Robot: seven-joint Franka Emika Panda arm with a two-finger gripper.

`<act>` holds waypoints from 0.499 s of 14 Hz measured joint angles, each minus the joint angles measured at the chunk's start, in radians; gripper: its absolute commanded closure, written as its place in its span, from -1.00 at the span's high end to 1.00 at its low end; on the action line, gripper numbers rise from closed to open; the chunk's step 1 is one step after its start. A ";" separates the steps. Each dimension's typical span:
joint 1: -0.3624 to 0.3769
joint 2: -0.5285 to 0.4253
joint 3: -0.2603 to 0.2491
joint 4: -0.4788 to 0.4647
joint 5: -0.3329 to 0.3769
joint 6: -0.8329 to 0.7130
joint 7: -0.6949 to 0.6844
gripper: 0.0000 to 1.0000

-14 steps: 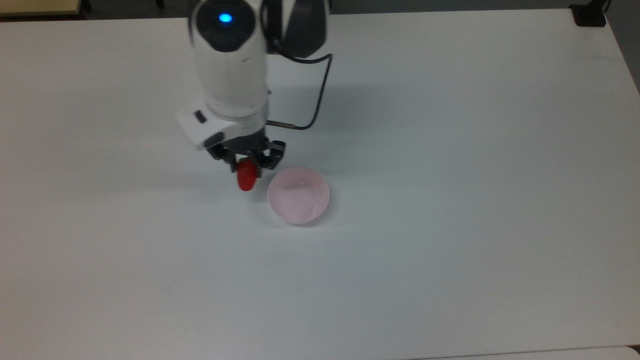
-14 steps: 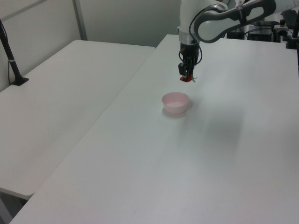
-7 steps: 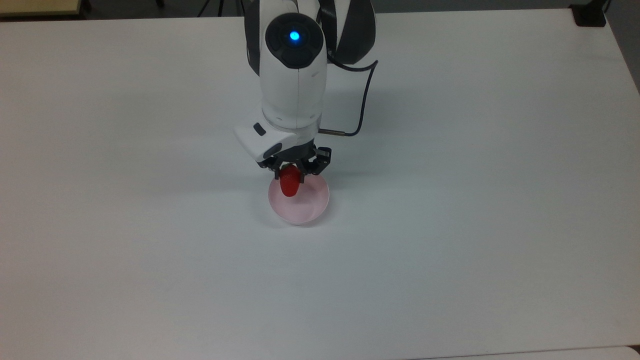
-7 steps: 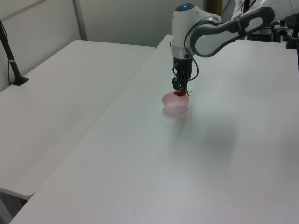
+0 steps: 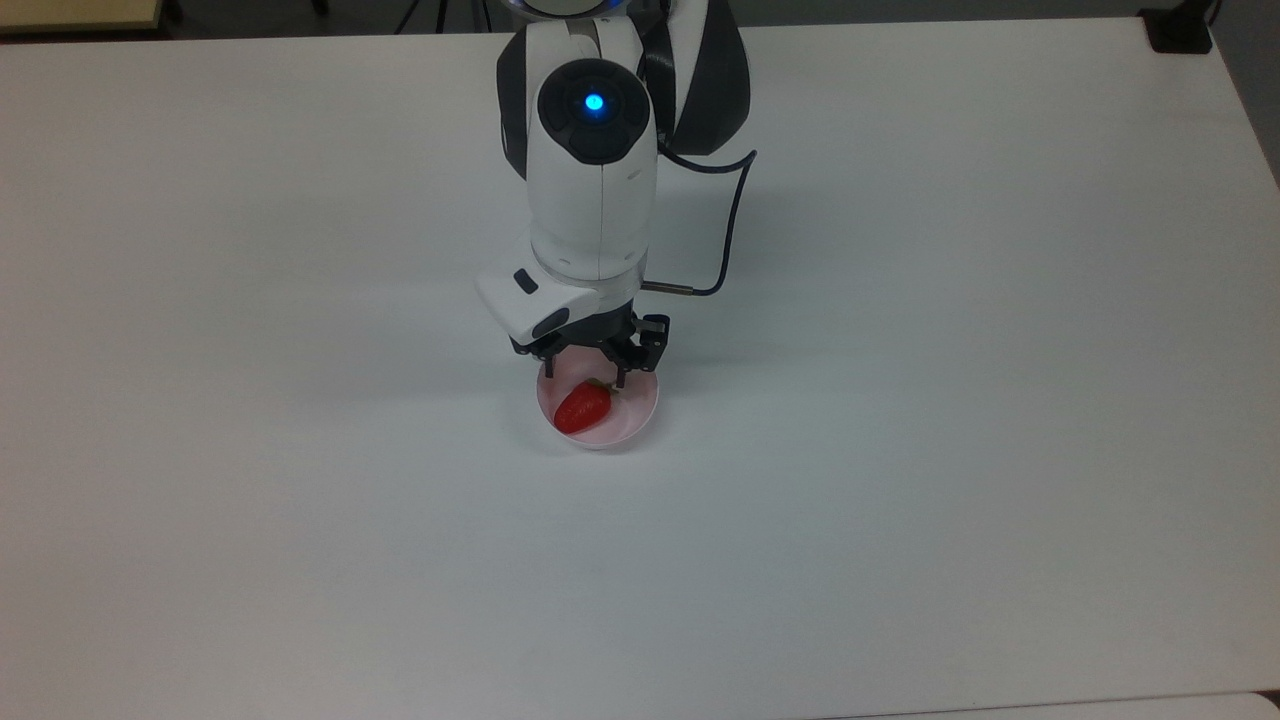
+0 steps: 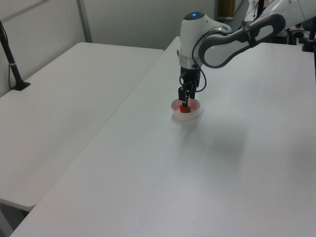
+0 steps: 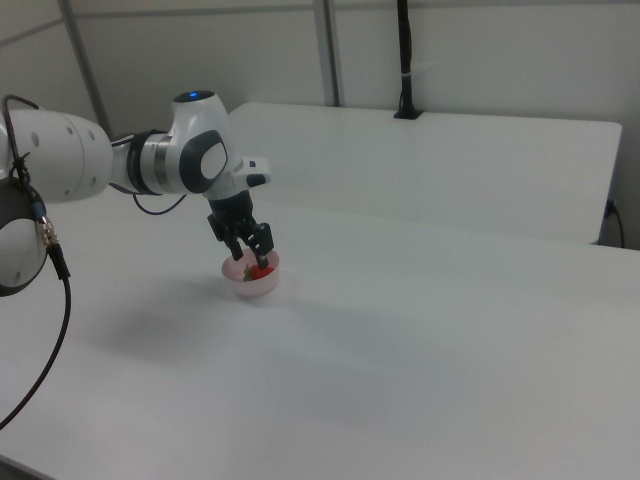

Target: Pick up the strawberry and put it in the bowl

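In the bowl (image 5: 640,415), top view's near-left part, the strawberry (image 5: 583,408) is lying released. Just beyond, the tool (image 5: 590,372) is hovering, fingers apart, holding nothing. Placing looks done; next move is lifting straight off the tabletop (image 5: 900,500).

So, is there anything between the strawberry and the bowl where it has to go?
Nothing visible stands between them. The strawberry already lies inside the pink bowl, and the open gripper hangs just above it.
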 measured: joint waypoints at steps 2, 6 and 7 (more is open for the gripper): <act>0.000 -0.018 -0.001 0.008 0.000 -0.029 0.000 1.00; -0.004 -0.149 -0.009 0.020 -0.002 -0.244 -0.021 1.00; -0.007 -0.191 -0.011 0.021 -0.002 -0.307 -0.061 1.00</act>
